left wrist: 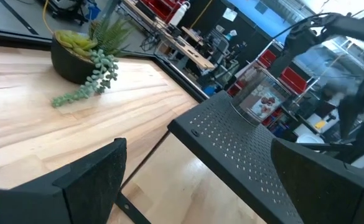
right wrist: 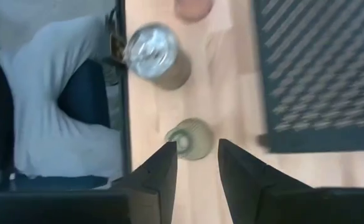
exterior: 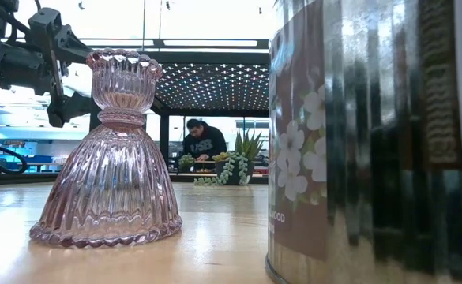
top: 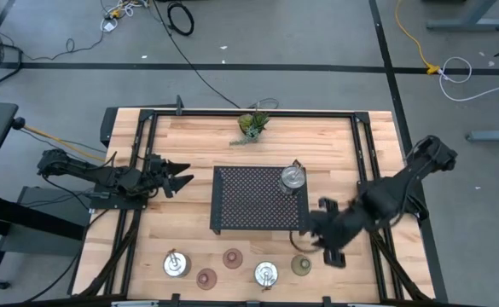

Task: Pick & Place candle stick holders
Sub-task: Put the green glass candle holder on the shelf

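Five small round holders stand along the table's near edge: two silver ones [top: 176, 264] [top: 266, 274], two brownish-red ones [top: 232, 257] [top: 206, 277] and an olive-green one [top: 301, 265]. A third silver one [top: 293, 177] stands on the black perforated tray [top: 249, 205]. My right gripper [top: 310, 240] is open just far of and above the olive-green holder [right wrist: 191, 138], which shows right beyond its fingertips [right wrist: 197, 149]. My left gripper [top: 181, 177] is open and empty left of the tray, facing it [left wrist: 200, 149].
A potted leafy sprig [top: 252, 126] stands at the far middle of the table. Black rails [top: 138, 170] run along the table's left, right and far sides. In the low view a pink ribbed glass holder [exterior: 112, 158] and a tin [exterior: 373, 142] stand close. A person [exterior: 203, 142] is behind the table.
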You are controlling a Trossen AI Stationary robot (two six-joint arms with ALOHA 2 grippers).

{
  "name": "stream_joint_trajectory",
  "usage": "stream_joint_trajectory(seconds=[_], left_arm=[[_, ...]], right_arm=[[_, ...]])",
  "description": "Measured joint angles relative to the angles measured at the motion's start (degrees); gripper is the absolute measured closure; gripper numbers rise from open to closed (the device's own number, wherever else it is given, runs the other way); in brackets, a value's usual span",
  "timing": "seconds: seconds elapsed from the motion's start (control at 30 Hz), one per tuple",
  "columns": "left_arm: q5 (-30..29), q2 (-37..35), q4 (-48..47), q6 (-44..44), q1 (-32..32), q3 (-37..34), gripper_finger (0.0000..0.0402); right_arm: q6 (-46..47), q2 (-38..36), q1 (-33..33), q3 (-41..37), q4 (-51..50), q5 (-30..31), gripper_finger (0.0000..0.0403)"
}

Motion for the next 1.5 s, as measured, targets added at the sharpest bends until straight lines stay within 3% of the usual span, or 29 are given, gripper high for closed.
stream_joint_trajectory(seconds=[0.3,0.53,1.0,1.5], left_arm=[[-0.21,0.0,0.04,-1.05,0.0,0.0,0.0003],[-0.26,-0.01,0.04,-1.11,0.0,0.01,0.0003],[-0.26,0.0,-0.04,-1.03,0.0,0.01,0.0003],[-0.28,0.0,-0.04,-0.93,0.0,-0.01,0.0003]], right_arm=[[11.46,0.02,8.18,-14.46,14.82,-0.35,0.0284],[17.05,0.02,9.65,-20.96,19.98,1.63,0.0284],[20.02,0.0,9.62,-27.54,31.6,7.2,0.0284],[22.51,0.0,9.61,-29.86,32.62,8.87,0.0284]])
